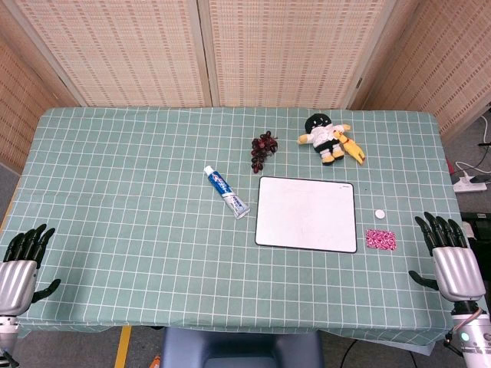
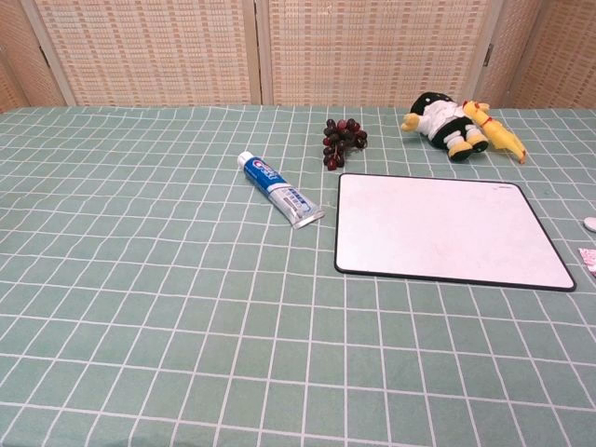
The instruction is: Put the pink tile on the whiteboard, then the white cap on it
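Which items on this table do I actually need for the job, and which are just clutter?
Needed: pink tile, white cap, whiteboard.
Clutter: toothpaste, grapes, doll.

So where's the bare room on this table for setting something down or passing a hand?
The whiteboard is bare, as is the cloth from the toothpaste to the left hand. It is crowded right of the board, where the white cap and pink tile lie near the right hand. Grapes and doll lie behind it.
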Action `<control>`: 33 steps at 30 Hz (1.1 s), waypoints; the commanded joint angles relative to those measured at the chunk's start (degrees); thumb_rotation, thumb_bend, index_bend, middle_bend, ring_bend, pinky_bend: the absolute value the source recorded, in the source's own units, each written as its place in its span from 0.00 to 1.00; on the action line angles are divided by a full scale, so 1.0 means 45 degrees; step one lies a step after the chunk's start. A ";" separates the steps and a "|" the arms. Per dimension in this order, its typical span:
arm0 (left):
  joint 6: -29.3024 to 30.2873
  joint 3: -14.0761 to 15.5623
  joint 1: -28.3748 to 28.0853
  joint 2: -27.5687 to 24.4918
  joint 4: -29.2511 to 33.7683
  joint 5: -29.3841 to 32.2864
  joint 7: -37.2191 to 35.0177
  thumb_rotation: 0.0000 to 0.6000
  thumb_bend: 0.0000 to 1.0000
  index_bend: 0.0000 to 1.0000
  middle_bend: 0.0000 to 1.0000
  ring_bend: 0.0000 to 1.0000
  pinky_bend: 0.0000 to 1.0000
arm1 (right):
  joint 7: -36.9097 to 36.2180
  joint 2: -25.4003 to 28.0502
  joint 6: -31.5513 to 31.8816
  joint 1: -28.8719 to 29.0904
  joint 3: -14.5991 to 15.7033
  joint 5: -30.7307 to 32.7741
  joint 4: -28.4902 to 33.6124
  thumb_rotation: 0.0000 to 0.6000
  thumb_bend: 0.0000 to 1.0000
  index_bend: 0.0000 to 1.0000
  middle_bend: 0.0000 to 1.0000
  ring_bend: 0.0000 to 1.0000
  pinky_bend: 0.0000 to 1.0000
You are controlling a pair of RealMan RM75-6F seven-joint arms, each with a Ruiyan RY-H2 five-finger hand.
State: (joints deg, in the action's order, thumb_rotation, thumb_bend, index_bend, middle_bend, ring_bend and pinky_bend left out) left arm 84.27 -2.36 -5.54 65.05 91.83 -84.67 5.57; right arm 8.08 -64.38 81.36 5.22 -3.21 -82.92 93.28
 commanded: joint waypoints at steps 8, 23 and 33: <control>0.0093 -0.0010 0.0003 0.0033 -0.0026 -0.0093 -0.0098 1.00 0.16 0.00 0.00 0.00 0.00 | -0.0129 0.0019 0.0115 -0.0035 0.0025 -0.0137 -0.0046 1.00 0.00 0.05 0.00 0.00 0.00; -0.0112 0.0007 -0.0024 0.0008 -0.0074 0.0014 -0.0588 1.00 0.16 0.00 0.00 0.00 0.00 | 0.0527 0.0173 -0.0323 0.0027 -0.0016 0.0496 0.0538 1.00 0.00 0.06 0.00 0.00 0.00; -0.0264 0.0019 -0.0073 -0.0077 0.0098 0.0090 -0.0561 1.00 0.16 0.00 0.00 0.00 0.00 | 0.0783 0.0956 -0.1573 0.0311 0.0007 0.1579 0.0933 1.00 0.02 0.08 0.00 0.00 0.00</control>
State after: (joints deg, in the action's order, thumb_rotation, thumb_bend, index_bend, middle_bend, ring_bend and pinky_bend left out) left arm 83.18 -2.31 -5.84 64.73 92.22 -84.29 3.18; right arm 10.90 -61.33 76.02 6.12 -3.52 -77.10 96.89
